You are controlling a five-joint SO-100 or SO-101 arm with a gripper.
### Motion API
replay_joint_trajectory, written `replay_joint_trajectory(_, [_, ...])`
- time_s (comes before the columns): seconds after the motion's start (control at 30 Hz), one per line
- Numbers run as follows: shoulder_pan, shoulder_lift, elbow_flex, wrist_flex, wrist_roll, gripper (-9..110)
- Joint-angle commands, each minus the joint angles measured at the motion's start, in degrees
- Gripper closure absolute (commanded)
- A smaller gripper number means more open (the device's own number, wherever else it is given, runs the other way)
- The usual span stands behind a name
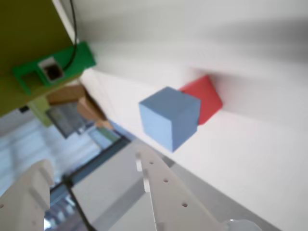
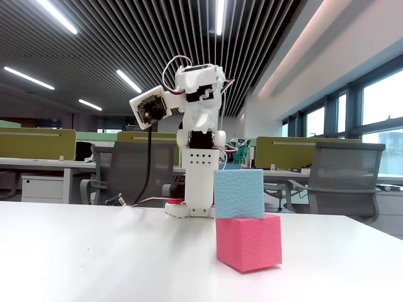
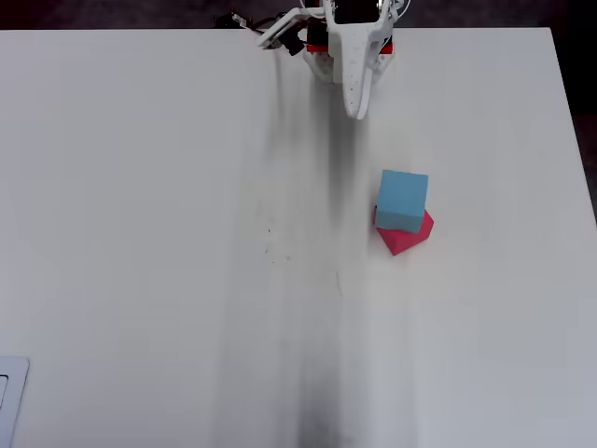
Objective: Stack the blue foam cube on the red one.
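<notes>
One blue cube (image 2: 238, 193) and one red cube (image 2: 249, 241) are counted on the white table (image 2: 94, 258), and a single white arm (image 2: 200, 145) is seen at the table's far edge. In the fixed view the blue cube is stacked on top of the red cube, turned slightly so that the edges are not lined up; in the overhead view a red corner is left showing from under the blue block. The arm is folded back and raised over its base, with the gripper (image 1: 91, 178) lifted clear of the table. In the wrist view the two pale jaws are seen at the bottom of the frame with a gap between them and nothing held, so the gripper is spread apart and empty. The stacked cubes are placed ahead of the jaws and well apart from them, offset towards the right in that view, and are touched by neither finger.
</notes>
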Motion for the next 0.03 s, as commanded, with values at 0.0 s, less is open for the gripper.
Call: replay_joint_trajectory(0.0, [-0.3,0.3,-0.8,-0.9,-0.4,80])
